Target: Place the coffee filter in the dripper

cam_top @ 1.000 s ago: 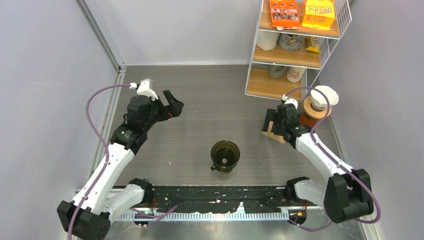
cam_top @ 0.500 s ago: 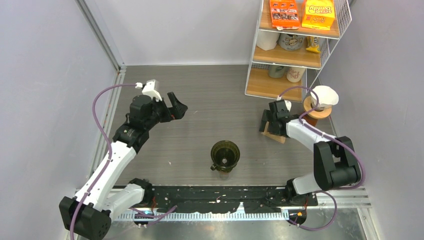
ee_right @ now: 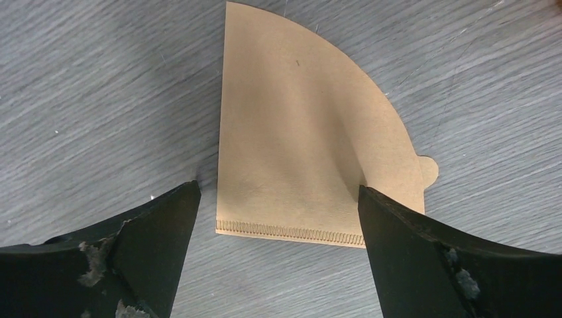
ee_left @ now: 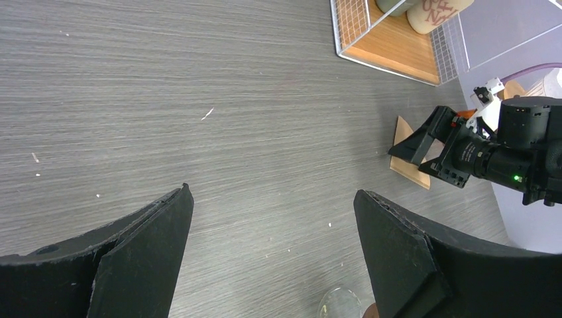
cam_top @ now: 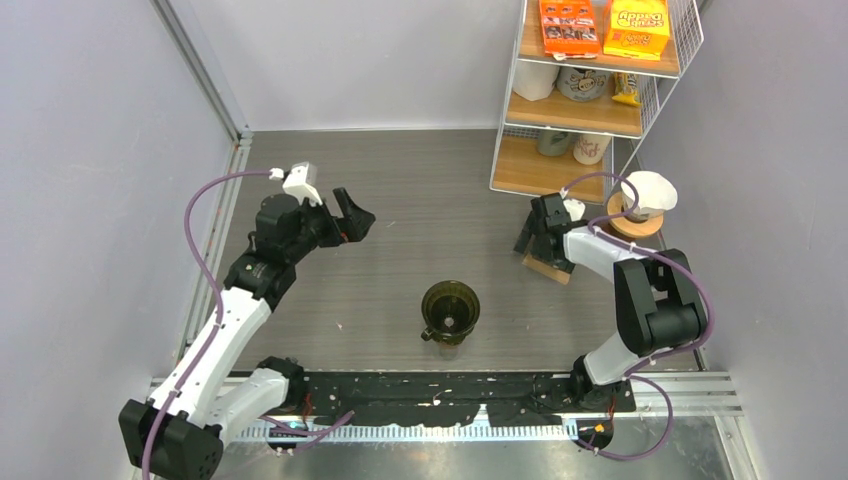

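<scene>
two empty, wide-open jaws: left gripper (cam_top: 350,215) hovers at ten o'clock of the dripper (cam_top: 450,310); right gripper (ee_right: 278,192) has just swung over the coffee filter (ee_right: 298,152), flat on the tabletop (cam_top: 420,200) at two o'clock, so pinching it looks next.

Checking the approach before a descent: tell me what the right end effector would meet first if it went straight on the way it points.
Most likely the brown paper coffee filter, lying flat on the table and centred in the gap of the open right end effector. Nothing shows in between.
</scene>
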Available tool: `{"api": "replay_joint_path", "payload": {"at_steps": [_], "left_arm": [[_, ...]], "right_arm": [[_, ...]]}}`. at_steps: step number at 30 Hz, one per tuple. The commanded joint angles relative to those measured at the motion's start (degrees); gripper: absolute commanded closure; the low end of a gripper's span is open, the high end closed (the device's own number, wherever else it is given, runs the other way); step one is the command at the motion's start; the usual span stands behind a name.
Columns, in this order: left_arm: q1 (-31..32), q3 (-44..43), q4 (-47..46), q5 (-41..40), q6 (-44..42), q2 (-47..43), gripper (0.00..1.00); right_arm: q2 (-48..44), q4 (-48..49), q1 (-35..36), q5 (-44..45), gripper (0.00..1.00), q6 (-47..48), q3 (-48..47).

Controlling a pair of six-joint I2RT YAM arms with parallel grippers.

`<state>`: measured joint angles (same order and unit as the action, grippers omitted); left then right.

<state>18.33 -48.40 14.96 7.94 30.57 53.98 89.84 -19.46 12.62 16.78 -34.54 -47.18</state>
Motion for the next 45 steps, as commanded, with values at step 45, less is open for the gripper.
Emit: {"api": "replay_joint_path", "payload": {"at_steps": [45], "left_arm": [[-4.4,3.0,-4.2,2.6,-1.0,-6.2,0.01]], "right_arm": [[1.4,3.2,3.8,0.0,0.18,-3.5,-3.5]]}}
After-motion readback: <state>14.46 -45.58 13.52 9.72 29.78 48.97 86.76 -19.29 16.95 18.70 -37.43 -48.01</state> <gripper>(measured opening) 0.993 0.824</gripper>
